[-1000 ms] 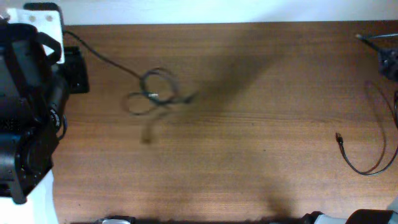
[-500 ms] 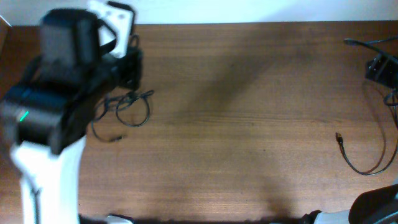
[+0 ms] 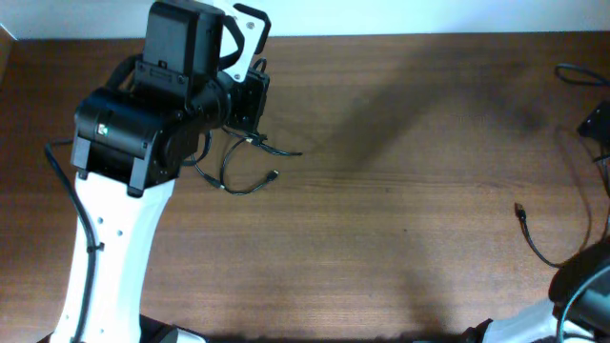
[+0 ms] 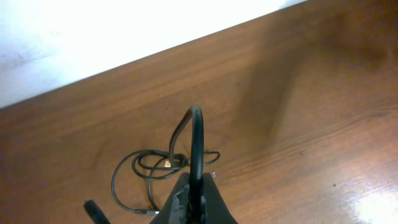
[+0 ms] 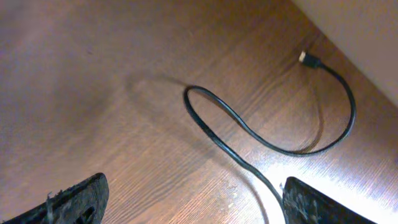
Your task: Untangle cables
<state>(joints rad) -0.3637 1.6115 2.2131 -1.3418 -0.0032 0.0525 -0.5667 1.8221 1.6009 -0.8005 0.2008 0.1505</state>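
My left tool (image 4: 194,190) is clenched on one strand of the tangled cables (image 4: 158,167). The thin black cord rises out of my closed tips in a tight arch, then drops back to the rest of the knot. That knot hangs in a few loose loops above the counter (image 4: 298,93), just ahead of the tool. One small metallic plug (image 4: 166,163) shows inside the loops. From overhead, the tangle hangs over the left part of the counter near the far edge, right beside the dark body of my left arm (image 3: 143,133). A couple of cord ends stray out to the right of it.

My right tool (image 5: 193,194) is released. Its two fingers (image 5: 74,200) stand wide apart at the lower corners of the wrist view, with nothing gripped between them. Under it a single cable (image 5: 249,138) rests on the wood in an S-shaped curve. One bend of it runs toward the gap between my fingers, and its plug end (image 5: 306,57) lies close to the counter's edge. This cable is on the right side of the counter, well apart from the tangle.
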